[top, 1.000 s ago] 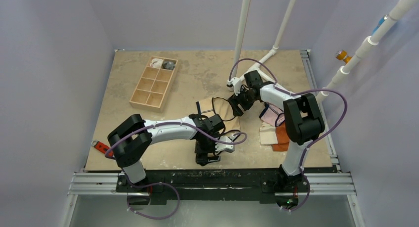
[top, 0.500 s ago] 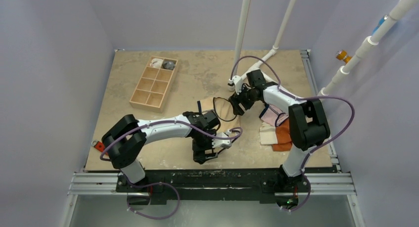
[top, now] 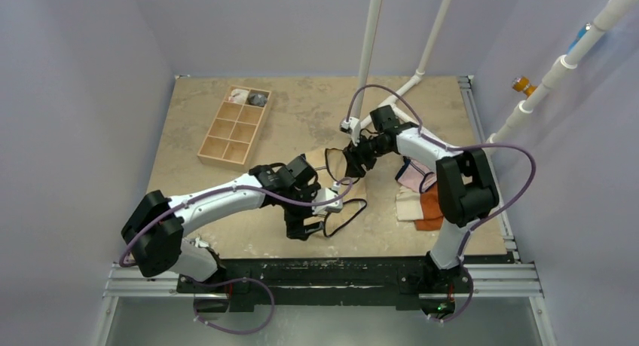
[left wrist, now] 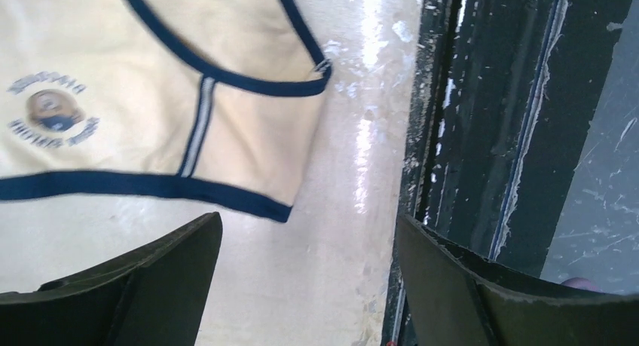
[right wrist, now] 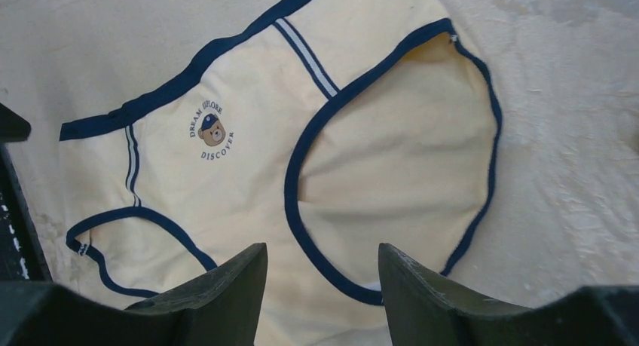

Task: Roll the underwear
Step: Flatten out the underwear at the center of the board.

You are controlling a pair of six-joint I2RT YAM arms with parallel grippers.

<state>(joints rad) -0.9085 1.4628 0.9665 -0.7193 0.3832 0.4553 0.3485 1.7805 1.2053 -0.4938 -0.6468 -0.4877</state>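
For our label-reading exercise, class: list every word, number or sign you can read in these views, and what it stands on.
"DREAM EXPLORE": arched above the bear badge on the underwear, right wrist view.
"DISCOVER": curved below that badge.
Left wrist view: same badge, too blurred to read.
Top view: nothing legible.

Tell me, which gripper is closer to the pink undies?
Right. The right gripper hangs just left of the pink undies, over the tan underwear's far edge. The left gripper is farther off, past the underwear's near corner.
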